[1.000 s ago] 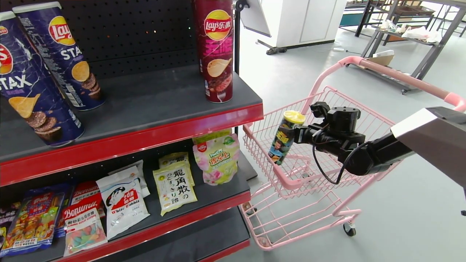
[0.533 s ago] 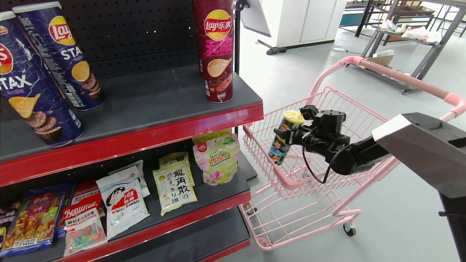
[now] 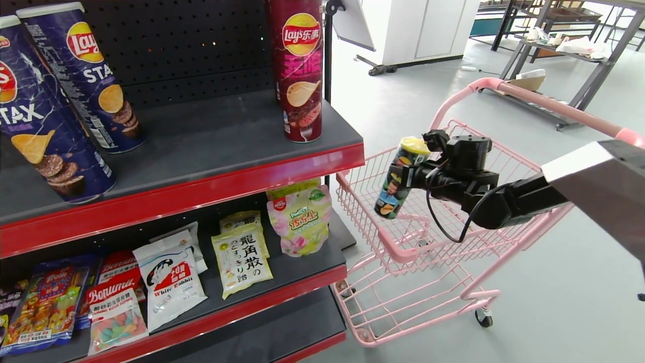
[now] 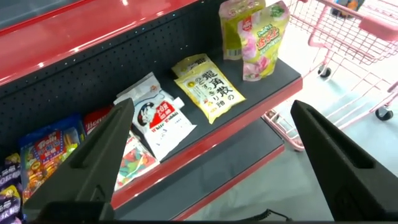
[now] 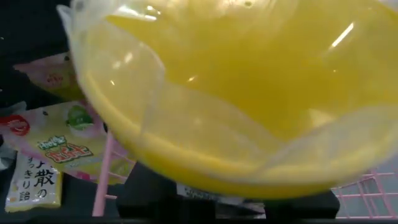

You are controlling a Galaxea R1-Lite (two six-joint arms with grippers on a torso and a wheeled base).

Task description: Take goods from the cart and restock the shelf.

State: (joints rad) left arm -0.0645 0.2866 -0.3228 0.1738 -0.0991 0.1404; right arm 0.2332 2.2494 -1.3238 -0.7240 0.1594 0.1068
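Yellow-lidded chip can point(image 3: 397, 195), clamped in the right gripper point(image 3: 406, 176), now hangs higher over the pink cart point(image 3: 394, 248), right of centre, than a moment ago.

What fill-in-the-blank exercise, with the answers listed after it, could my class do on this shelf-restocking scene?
1. The right gripper is shut on a small can whose lid is ____.
2. The cart is coloured ____.
3. On the top shelf, ____ dark blue tubes are to the left of the dark red tube.
4. The left gripper has its jaws ____.
Missing words: yellow; pink; two; open.
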